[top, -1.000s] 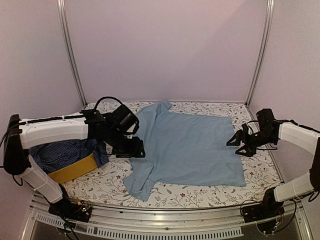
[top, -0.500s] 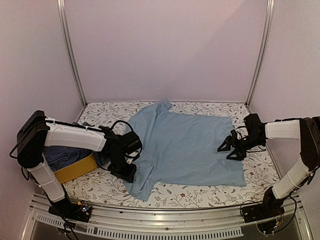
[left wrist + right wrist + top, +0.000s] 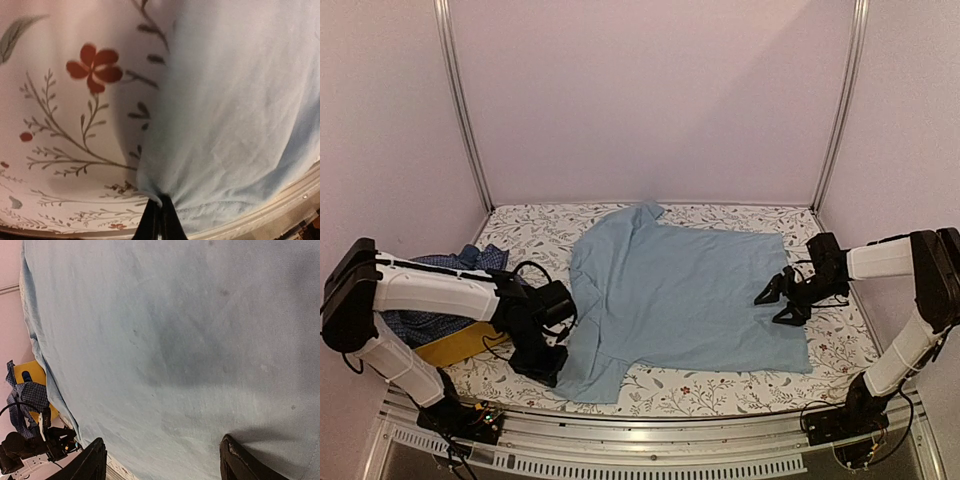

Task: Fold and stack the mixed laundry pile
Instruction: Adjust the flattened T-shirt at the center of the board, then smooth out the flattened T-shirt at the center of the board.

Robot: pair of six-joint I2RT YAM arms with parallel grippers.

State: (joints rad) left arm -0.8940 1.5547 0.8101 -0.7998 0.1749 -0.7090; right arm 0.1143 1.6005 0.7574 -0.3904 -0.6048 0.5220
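Observation:
A light blue T-shirt [image 3: 685, 290] lies spread flat across the middle of the floral table cover, its plain side up. My left gripper [image 3: 546, 366] is low at the shirt's near left corner and is shut on a pinch of the hem. In the left wrist view the black jaws [image 3: 160, 220] are pressed together, with the light blue fabric [image 3: 225, 125] bunched between them. My right gripper [image 3: 776, 300] hovers open over the shirt's right edge. The right wrist view shows its fingers [image 3: 162, 457] wide apart above smooth blue cloth [image 3: 165, 340], holding nothing.
A yellow fabric basket [image 3: 460, 345] sits at the near left behind my left arm, with a navy-and-white checked shirt [image 3: 440, 300] heaped in it. Floral table cover [image 3: 740, 385] shows around the T-shirt. Metal frame posts [image 3: 460, 110] stand at the back corners.
My left gripper dropped toward the near left corner of the T-shirt and shut on its hem, drawing that corner slightly left. My right gripper came down over the shirt's edge and stayed open.

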